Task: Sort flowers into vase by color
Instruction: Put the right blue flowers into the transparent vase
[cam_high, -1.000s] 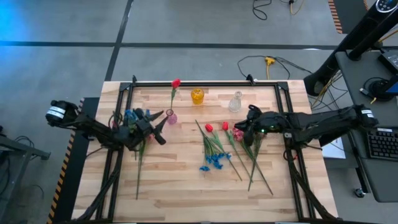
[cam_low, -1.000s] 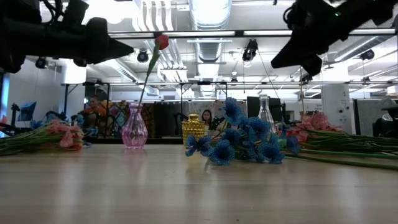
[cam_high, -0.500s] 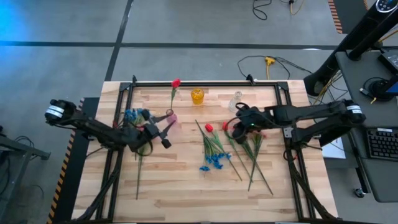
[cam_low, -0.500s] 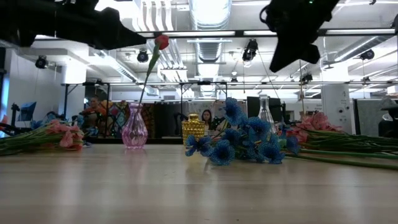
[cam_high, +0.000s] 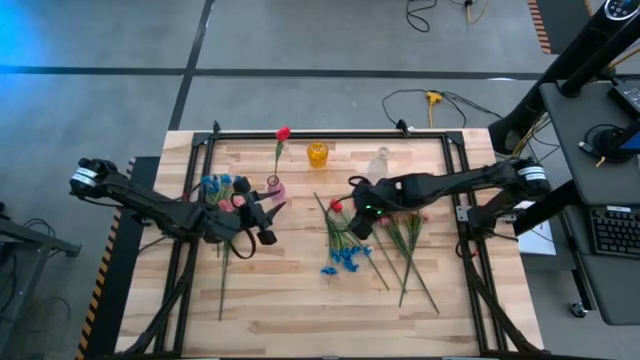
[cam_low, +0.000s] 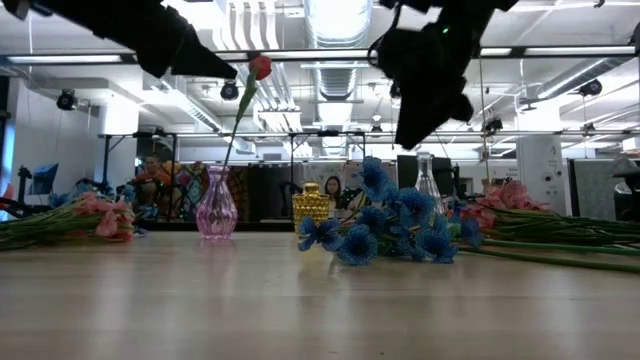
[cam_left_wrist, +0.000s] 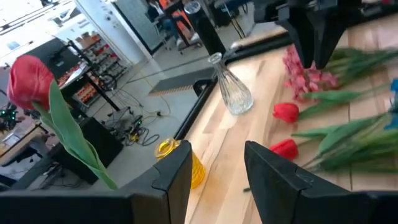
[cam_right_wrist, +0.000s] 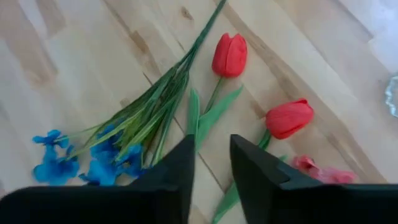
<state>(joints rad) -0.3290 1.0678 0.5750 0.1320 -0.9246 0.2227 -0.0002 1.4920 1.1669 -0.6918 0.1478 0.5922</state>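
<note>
Loose flowers lie on the table's middle: two red tulips (cam_right_wrist: 230, 55) (cam_right_wrist: 288, 118), blue blooms (cam_right_wrist: 81, 162) and pink blooms (cam_left_wrist: 305, 71), stems flat on the wood. My right gripper (cam_right_wrist: 214, 165) hangs open above the tulips' stems, pointing steeply down, touching nothing. One red tulip (cam_high: 283, 133) stands with its stem in the pink vase (cam_high: 275, 188). My left gripper (cam_left_wrist: 217, 171) hovers open near that vase, nearly level, with nothing between its fingers. More blue and pink flowers (cam_high: 222, 190) lie at the left.
A yellow vase (cam_high: 317, 153) and a clear glass vase (cam_high: 380, 163) stand along the far edge. A black frame rail (cam_high: 330, 134) borders the table's far side. Bare wood lies along the near edge (cam_high: 300, 320).
My right gripper has swung toward the table's left, from above the pink blooms to above the red tulips, and has tipped further downward. My left gripper has turned, drifting a little toward the table's middle. The flowers have kept their places.
</note>
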